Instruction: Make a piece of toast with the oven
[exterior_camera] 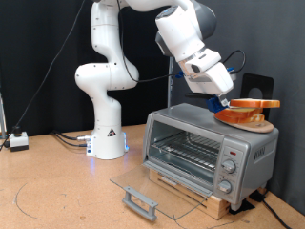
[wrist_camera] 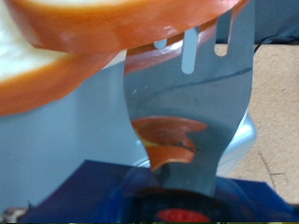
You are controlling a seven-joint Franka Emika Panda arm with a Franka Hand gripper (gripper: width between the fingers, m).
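The oven (exterior_camera: 205, 153) sits on a pale wooden board on the brown table (exterior_camera: 57, 191), and its glass door (exterior_camera: 157, 196) is folded fully down so that it lies flat in front of the box, the light grey bar handle (exterior_camera: 140, 201) at its outer edge nearest the exterior view's bottom. Inside the open mouth the wire rack (exterior_camera: 186, 150) shows bare. Two knobs (exterior_camera: 227, 175) run down the panel at the oven's right end as the exterior view has it. On the oven's roof, toward that same right end, stands a round wooden plate (exterior_camera: 257, 123) with like bread slices stacked on it. The white arm reaches down from the exterior view's top, and the gripper (exterior_camera: 225, 100) hangs just over the plate's left edge, beside the stack. The piece of toast (exterior_camera: 259, 103) is raised slightly clear of the slices under it, level with the gripper's tip, its golden-brown crust showing as a thin orange band. In the wrist view a slotted metal spatula (wrist_camera: 187, 112) runs out along the fingers, its blade passing under the toast's pale face (wrist_camera: 56, 65) and orange crust, so the slice appears to ride on the spatula. The jaws are clenched on its handle.
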